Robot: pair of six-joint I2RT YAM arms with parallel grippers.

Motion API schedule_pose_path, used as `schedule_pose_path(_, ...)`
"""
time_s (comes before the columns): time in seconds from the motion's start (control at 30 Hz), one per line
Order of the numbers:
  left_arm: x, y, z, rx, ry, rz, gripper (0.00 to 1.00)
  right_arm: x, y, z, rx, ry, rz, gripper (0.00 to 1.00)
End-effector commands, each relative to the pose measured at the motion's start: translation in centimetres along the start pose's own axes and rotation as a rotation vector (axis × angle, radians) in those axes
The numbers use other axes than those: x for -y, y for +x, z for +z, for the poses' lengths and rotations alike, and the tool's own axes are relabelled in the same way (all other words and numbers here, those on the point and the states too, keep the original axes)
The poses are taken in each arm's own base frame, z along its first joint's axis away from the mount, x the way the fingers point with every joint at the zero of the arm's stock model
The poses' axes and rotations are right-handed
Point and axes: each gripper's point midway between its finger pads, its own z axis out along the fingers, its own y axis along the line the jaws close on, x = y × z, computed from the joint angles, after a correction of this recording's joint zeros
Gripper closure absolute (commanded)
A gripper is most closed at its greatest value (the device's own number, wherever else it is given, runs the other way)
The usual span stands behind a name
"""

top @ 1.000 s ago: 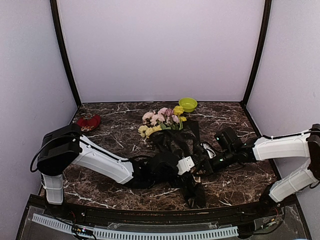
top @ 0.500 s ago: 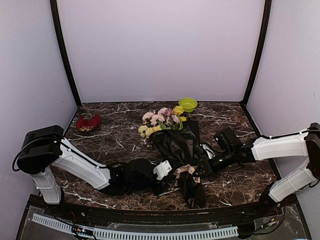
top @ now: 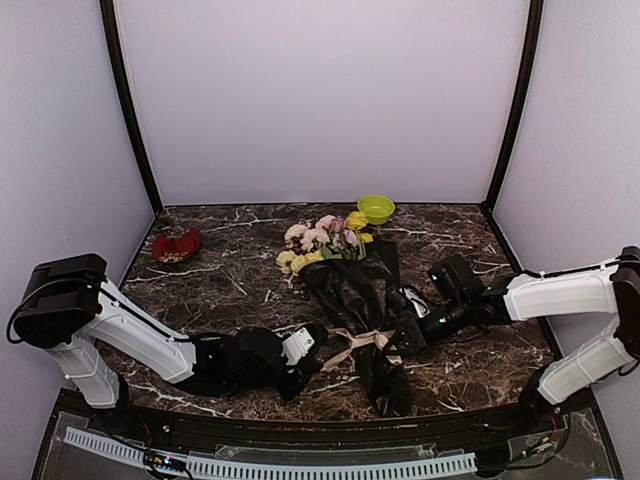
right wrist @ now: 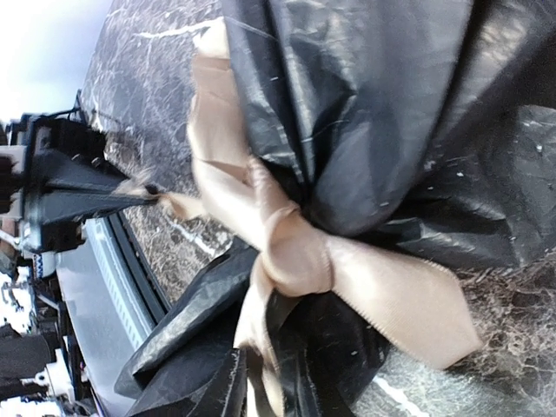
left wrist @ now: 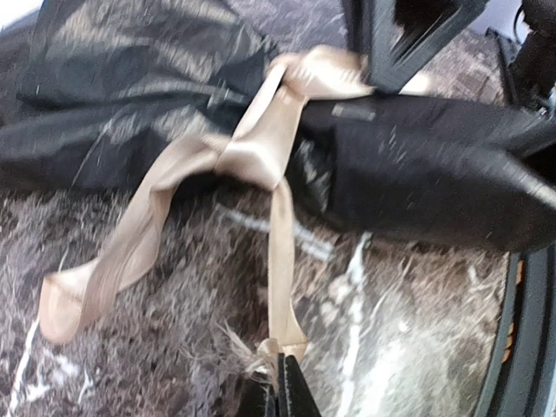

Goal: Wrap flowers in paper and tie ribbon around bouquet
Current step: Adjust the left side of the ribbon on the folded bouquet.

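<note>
The bouquet lies on the table, its pink and yellow flowers (top: pixel 325 240) pointing away and the black paper (top: pixel 362 300) cone running toward the near edge. A beige ribbon (top: pixel 358 342) is knotted round the narrow part, and the knot (right wrist: pixel 295 254) fills the right wrist view. My left gripper (top: pixel 312 352) sits left of the cone. It is shut (left wrist: pixel 280 380) on a frayed ribbon end that stretches taut to the knot (left wrist: pixel 261 148). My right gripper (top: pixel 398 338) is against the cone's right side. Its jaws (right wrist: pixel 261 387) stand slightly apart with a ribbon strand lying between them.
A green bowl (top: pixel 376 209) stands at the back, right of the flowers. A red dish (top: pixel 177 245) sits at the back left. The table's raised front rail (top: pixel 300 425) runs just below both grippers.
My left arm has drawn back to the left and toward the near edge, pulling its ribbon end out from the knot. The right gripper's jaws have parted a little.
</note>
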Motion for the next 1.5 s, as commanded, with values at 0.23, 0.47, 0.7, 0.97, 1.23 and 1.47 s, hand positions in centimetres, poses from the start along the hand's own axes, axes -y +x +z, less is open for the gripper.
schedule_pose_path(0.23,-2.2,4.8,-1.8,-0.198,-0.104,-0.032,1.00,-1.0,-1.7,-2.9,0.065,0.049,-0.055,0.61)
schedule_pose_path(0.47,-2.1,5.6,-2.2,-0.231,-0.096,-0.040,1.00,2.6,-4.3,-5.4,0.237,0.135,0.103,0.55)
schedule_pose_path(0.7,-1.7,6.8,-2.5,-0.272,-0.068,-0.055,1.00,4.7,-5.0,-4.5,0.332,0.084,0.278,0.49)
schedule_pose_path(0.97,-1.1,7.7,-3.0,-0.291,-0.031,-0.083,1.00,4.5,-5.0,-3.4,0.328,0.017,0.291,0.44)
schedule_pose_path(1.23,-0.4,7.6,-3.0,-0.292,0.012,-0.072,1.00,4.5,-3.8,-2.0,0.272,-0.015,0.309,0.46)
schedule_pose_path(1.47,1.7,3.1,-4.5,-0.154,0.148,0.051,0.35,4.2,-3.1,-1.6,0.250,-0.038,0.309,0.58)
